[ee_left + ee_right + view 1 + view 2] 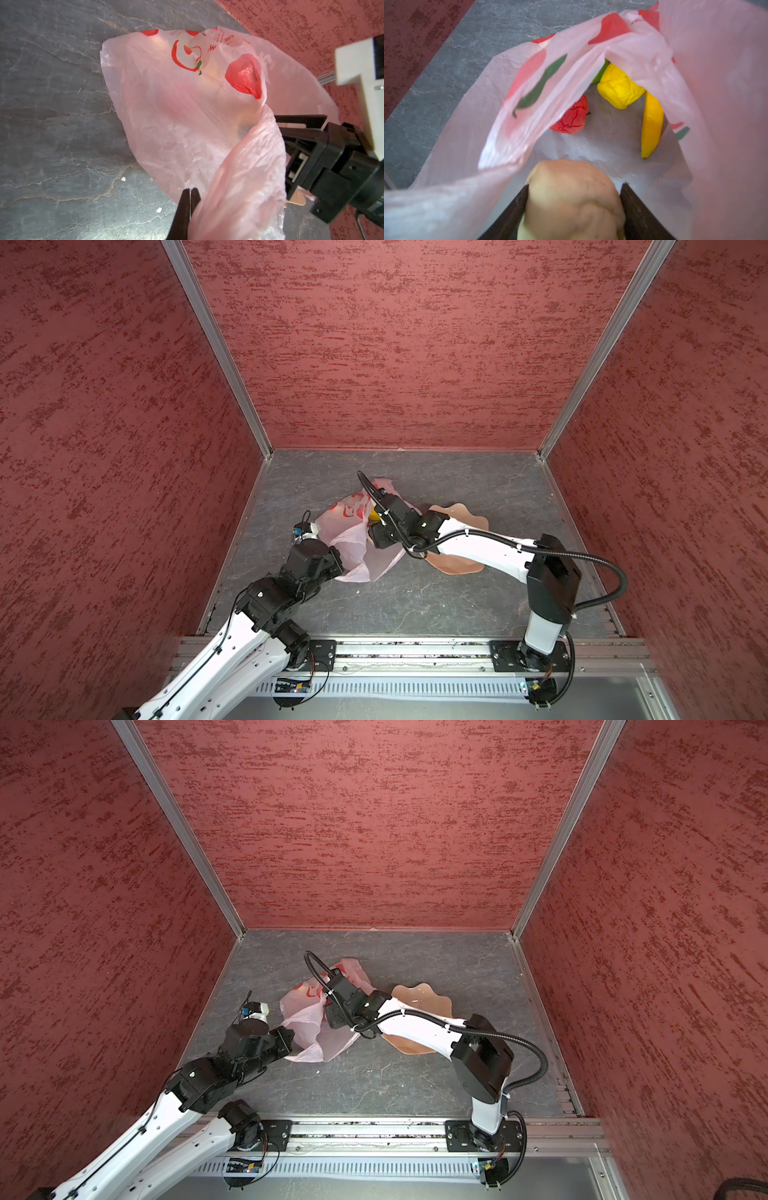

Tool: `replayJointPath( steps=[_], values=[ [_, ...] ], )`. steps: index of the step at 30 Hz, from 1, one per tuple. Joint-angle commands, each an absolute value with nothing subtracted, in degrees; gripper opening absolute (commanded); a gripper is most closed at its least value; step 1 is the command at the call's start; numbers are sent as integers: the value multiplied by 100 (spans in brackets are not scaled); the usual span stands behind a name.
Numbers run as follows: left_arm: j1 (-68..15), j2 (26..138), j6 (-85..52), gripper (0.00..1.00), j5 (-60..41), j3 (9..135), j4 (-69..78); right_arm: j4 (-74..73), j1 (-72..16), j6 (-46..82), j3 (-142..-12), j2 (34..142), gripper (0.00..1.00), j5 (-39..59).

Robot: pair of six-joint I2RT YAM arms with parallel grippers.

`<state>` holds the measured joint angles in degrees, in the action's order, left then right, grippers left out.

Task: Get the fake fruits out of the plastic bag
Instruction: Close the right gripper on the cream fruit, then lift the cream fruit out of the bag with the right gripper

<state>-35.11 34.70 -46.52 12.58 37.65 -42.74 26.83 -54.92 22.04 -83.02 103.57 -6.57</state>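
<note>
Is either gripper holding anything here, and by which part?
Right gripper clamps a beige fruit by its two sides, inside the plastic bag. Left gripper, shut, seems to pinch the bag's rim.

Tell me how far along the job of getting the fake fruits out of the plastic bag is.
Done: nothing visible yet; no fruit shows outside the plastic bag, and the bowl looks bare where it shows. In hand: the left hand pinches the bag's edge, the right hand grips a beige fruit inside it. Left: the red fruit, yellow fruit, banana and a green fruit peeking behind.
</note>
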Motion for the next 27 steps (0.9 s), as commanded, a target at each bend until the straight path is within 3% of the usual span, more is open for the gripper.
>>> replayJointPath(
  steps=[1, 16, 27],
  values=[
    [-3443, 3489, -4458, 7, 1498, 3958, -4148, 2463, -5511, 2221, -8264, 9998, 32, -458],
    [-3138, 3610, -4416, 7, 1399, 3964, -3995, 2243, -5511, 2090, -8473, 9142, 30, -126],
    [-3127, 3673, -4449, 7, 1277, 3823, -3791, 2220, -5478, 1604, -9569, 9700, 30, -517]
  ],
)
